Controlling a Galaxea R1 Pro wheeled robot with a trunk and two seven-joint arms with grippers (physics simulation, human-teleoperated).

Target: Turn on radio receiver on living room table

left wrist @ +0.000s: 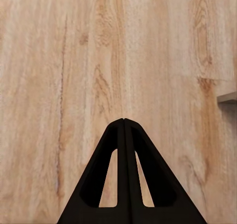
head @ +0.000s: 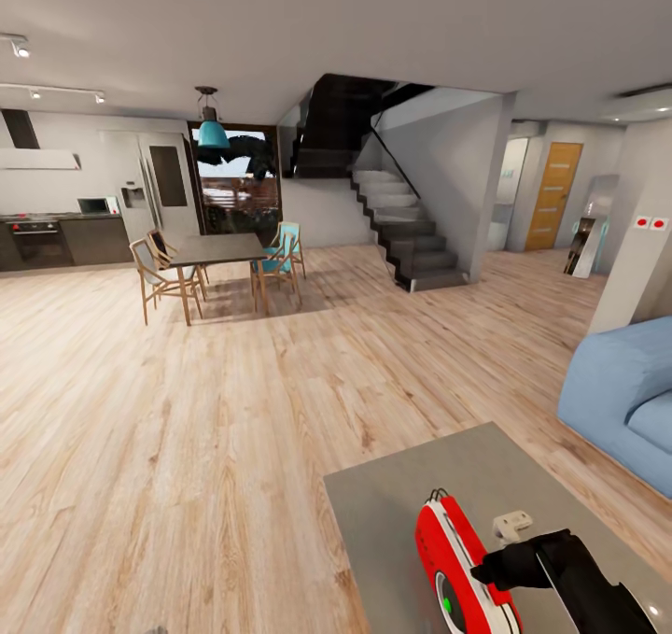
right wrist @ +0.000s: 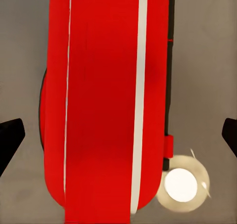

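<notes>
The small red portable radio receiver [head: 464, 573] with rounded corners and white trim stands on the low table [head: 392, 513] with a plain matte grey top, at about five o'clock in the head view. Its thin wire handle [head: 436, 497] points toward twelve o'clock and its face, with a green spot near the lower end, is turned toward nine o'clock. The black right gripper [head: 495, 573] reaches in from four o'clock and its open fingers hover over the radio without touching it. A small white block-shaped object [head: 511, 526] sits on the table just beside the radio, at its two o'clock.

In the right wrist view the radio [right wrist: 103, 105] lies lengthwise straight between the right gripper's fingers [right wrist: 10, 135]; the two black fingertips show at either edge, spread wide, each well apart from the red body with grey table [right wrist: 207, 61] between. A white band [right wrist: 140, 85] runs along the radio, and a bright round glare spot [right wrist: 180, 184] sits on the table near its corner.

In the left wrist view the black left gripper [left wrist: 124, 122] has its two fingers pressed together to a point, holding nothing, over pale wooden plank floor [left wrist: 64, 61]; a grey corner [left wrist: 228, 97] shows at three o'clock.

Farther off, a dark dining table [head: 217, 248] with wooden and teal chairs stands at eleven o'clock, a grey staircase [head: 401, 232] at one o'clock, and a blue sofa [head: 625, 391] at three o'clock.
</notes>
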